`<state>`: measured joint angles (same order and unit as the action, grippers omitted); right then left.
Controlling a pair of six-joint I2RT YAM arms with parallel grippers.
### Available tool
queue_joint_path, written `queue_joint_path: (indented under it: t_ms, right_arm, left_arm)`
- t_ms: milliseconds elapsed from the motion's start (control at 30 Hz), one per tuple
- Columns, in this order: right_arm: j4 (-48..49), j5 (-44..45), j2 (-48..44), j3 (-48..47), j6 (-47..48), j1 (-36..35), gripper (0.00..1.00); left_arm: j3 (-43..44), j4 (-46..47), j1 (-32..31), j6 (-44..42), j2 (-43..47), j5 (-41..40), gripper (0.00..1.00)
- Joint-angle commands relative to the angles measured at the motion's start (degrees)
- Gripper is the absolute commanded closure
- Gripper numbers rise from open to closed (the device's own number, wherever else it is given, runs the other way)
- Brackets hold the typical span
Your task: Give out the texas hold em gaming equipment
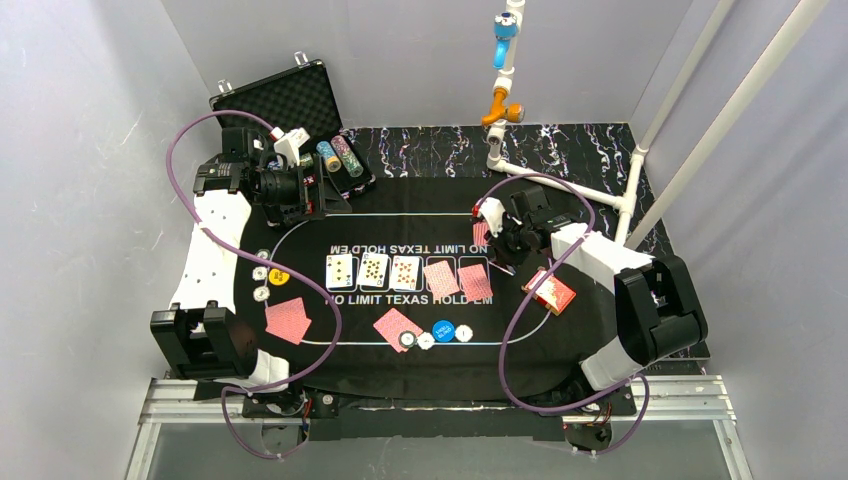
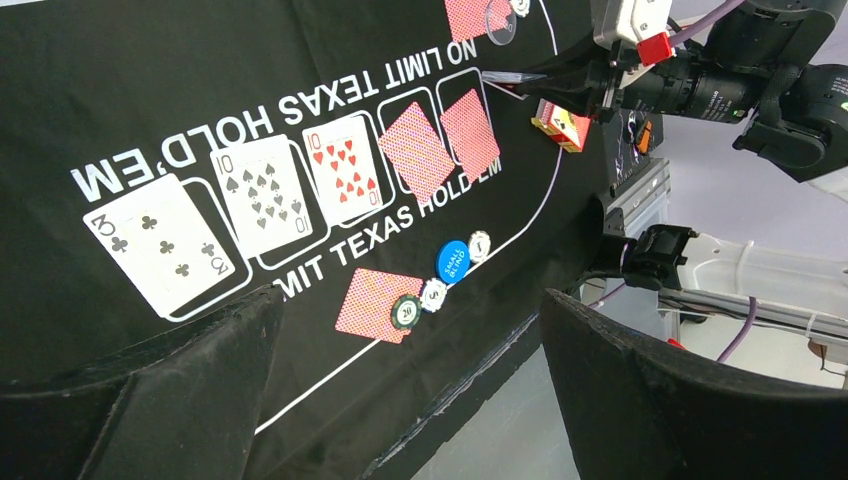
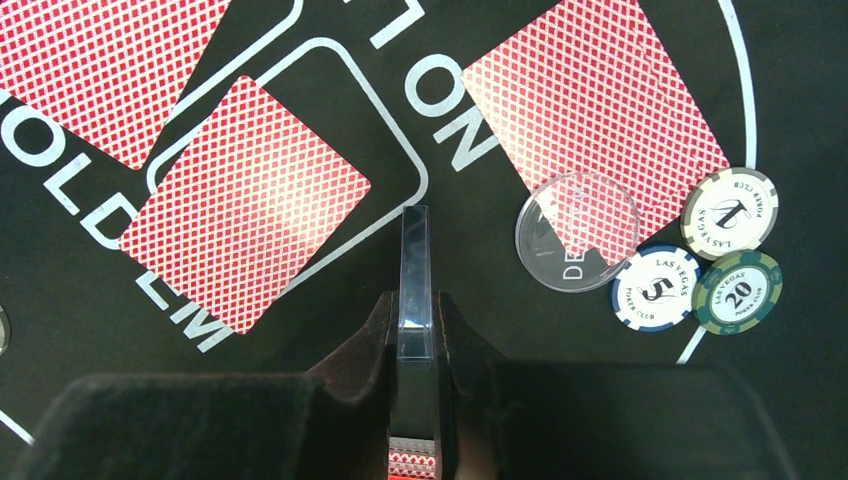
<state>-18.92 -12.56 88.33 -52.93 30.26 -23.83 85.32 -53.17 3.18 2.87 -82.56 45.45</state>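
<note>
Three face-up cards and two red-backed cards lie in a row on the mat. More red-backed cards lie at left, bottom centre and by the right gripper. Beside that card lie a clear dealer button and striped chips. A blue button and chips lie at bottom centre. My right gripper is shut on a thin clear card-like piece, held edge-on above the mat. My left gripper is open and empty near the case.
The open black case at back left holds chip stacks. A red deck box lies on the mat at right. A yellow button and white chips lie at left. A white pipe frame stands behind.
</note>
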Motion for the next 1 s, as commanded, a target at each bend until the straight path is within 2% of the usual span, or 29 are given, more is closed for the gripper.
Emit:
queue_joint_path:
  t_ms: [0,133,333,400,500,667,967]
  right_arm:
    - [0.97,-0.64,1.10,1.26,1.19,0.19,0.76]
    - [0.80,-0.96,0.97,1.21,1.51,0.19,0.65]
    - [-0.01,-1.31,0.66,0.77,1.91,0.19,0.53]
    - [-0.22,-1.31,0.61,0.44,1.92,0.19,0.44]
    - [-0.78,-1.16,0.23,-0.29,1.79,0.19,0.25]
    - [-2.17,-0.87,-1.11,-2.61,1.36,0.19,0.04]
    - [-9.82,-3.16,-4.79,-11.24,0.08,0.19,0.02]
  left_arm:
    - [-0.37,-1.50,0.30,-1.03,1.41,0.42,0.02]
    - [-0.44,-1.50,0.26,-1.07,1.35,0.68,0.02]
    - [-0.51,-1.41,0.25,-1.03,1.35,0.60,0.02]
    - [-0.42,-1.45,0.29,-1.03,1.31,0.60,0.02]
    - [-0.35,-1.49,0.25,-1.11,1.25,0.52,0.02]
    - [-0.09,-1.47,0.25,-1.20,1.13,0.34,0.02]
    - [2.32,-4.07,0.25,-4.46,0.70,-1.00,0.02]
